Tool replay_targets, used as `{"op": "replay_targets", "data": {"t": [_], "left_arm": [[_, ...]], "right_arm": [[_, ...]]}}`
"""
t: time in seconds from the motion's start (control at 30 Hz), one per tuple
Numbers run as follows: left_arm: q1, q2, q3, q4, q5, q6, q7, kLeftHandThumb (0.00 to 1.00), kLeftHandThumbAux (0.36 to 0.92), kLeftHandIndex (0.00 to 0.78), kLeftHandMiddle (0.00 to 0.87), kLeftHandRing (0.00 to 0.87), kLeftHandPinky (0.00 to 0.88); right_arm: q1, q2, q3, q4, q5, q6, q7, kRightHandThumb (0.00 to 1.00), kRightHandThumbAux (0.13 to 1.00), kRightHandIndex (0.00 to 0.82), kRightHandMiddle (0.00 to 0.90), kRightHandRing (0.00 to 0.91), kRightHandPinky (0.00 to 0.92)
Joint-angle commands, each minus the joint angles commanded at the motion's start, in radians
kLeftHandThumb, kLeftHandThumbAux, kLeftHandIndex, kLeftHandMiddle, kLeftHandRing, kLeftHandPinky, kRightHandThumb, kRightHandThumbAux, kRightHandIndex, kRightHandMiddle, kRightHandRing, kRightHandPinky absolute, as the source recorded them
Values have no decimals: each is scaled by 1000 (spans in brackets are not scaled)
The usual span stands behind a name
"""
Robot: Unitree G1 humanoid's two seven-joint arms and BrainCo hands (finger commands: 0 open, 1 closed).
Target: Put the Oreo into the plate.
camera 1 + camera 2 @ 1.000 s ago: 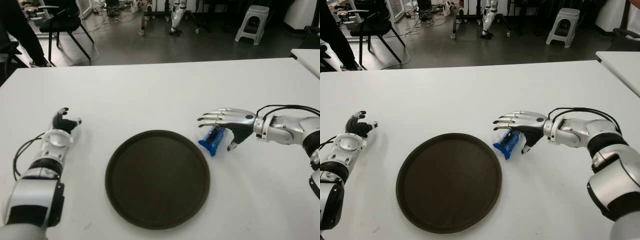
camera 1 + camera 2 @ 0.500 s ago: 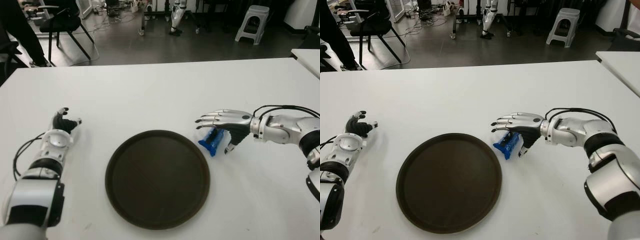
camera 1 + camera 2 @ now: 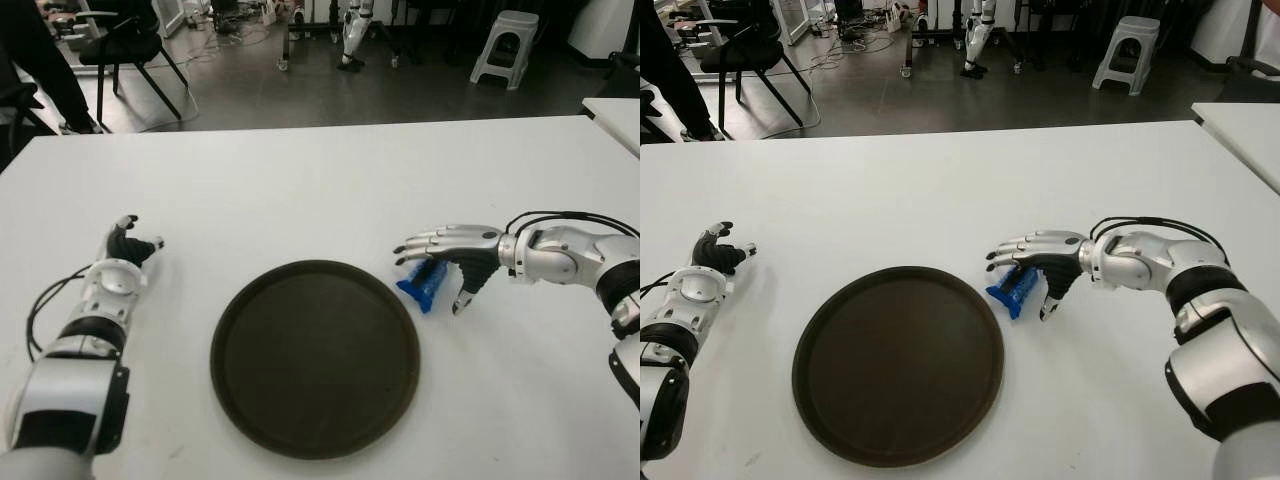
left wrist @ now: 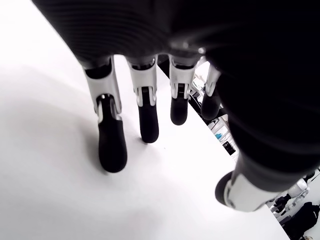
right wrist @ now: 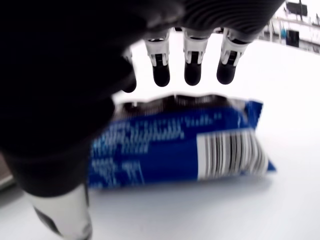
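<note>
Just off the right rim of the plate (image 3: 315,358), the blue Oreo (image 3: 424,281) pack lies on the table (image 3: 300,190), its long axis angled away from you. Your right hand (image 3: 455,250) hovers right over it, fingers spread, thumb on the far-from-plate side, nothing gripped. Left hand (image 3: 122,250) sits way off left. Contact underneath is hidden.

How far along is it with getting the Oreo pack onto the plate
Early stage. Done: the right hand is over the blue Oreo pack, fingers spread above it, thumb on its far side from the plate. In hand: nothing yet; the pack lies on the table just right of the dark plate, which holds nothing. Left: grasp, lift, carry over the rim, release. The left hand shows left of the plate.
</note>
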State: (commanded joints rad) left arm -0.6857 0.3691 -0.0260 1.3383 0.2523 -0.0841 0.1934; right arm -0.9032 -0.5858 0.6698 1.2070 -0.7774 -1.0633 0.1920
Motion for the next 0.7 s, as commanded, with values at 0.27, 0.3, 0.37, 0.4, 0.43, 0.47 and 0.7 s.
{"op": "replay_targets", "data": {"t": [0.27, 0.3, 0.37, 0.4, 0.43, 0.47, 0.7], "left_arm": [[-1, -2, -1, 0, -2, 3, -2, 237, 743, 48, 123, 158, 187], [-1, -2, -1, 0, -1, 3, -2, 236, 743, 49, 125, 160, 191], [-1, -2, -1, 0, -2, 5, -2, 235, 739, 51, 127, 163, 188], [-1, -2, 0, 0, -2, 6, -2, 235, 737, 52, 128, 165, 188], [-1, -2, 0, 0, -3, 6, -2, 235, 735, 52, 129, 165, 187], [-1, -2, 1, 0, -4, 7, -3, 235, 735, 52, 130, 166, 187], [-1, -3, 1, 0, -3, 13, 2, 261, 736, 45, 128, 154, 158]], "right_arm": [[-18, 9, -34, -31, 79, 127, 298, 0, 751, 0, 0, 15, 166], [-19, 10, -37, -38, 85, 149, 327, 0, 747, 0, 0, 19, 143], [-19, 12, -41, -53, 95, 187, 375, 0, 734, 0, 0, 23, 113], [-19, 13, -44, -61, 99, 204, 395, 0, 724, 0, 0, 26, 98], [-17, 13, -46, -68, 103, 215, 409, 0, 717, 0, 0, 28, 88], [-22, 17, -46, -71, 104, 236, 437, 0, 715, 0, 0, 29, 85], [-4, 18, -43, -135, 100, 340, 508, 0, 707, 0, 4, 27, 42]]}}
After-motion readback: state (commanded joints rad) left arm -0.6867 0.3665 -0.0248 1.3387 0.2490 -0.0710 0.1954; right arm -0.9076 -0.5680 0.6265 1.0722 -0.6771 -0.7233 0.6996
